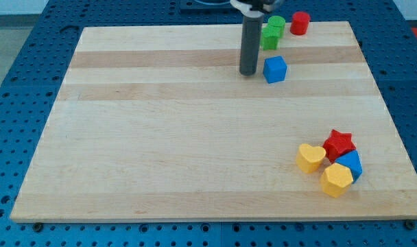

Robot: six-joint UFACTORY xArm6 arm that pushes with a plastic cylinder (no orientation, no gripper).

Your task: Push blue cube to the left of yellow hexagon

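Observation:
The blue cube (275, 69) sits near the view's top, right of centre, on the wooden board (160, 151). My tip (248, 73) stands just left of the blue cube, close to it with a small gap. The yellow hexagon (336, 180) lies at the view's lower right, in a cluster of blocks, far below and to the right of the cube.
A yellow heart (310, 157), a red star (339, 143) and a second blue block (350, 165) crowd the yellow hexagon. A green block (272, 33) and a red cylinder (300, 22) sit at the view's top edge, above the blue cube.

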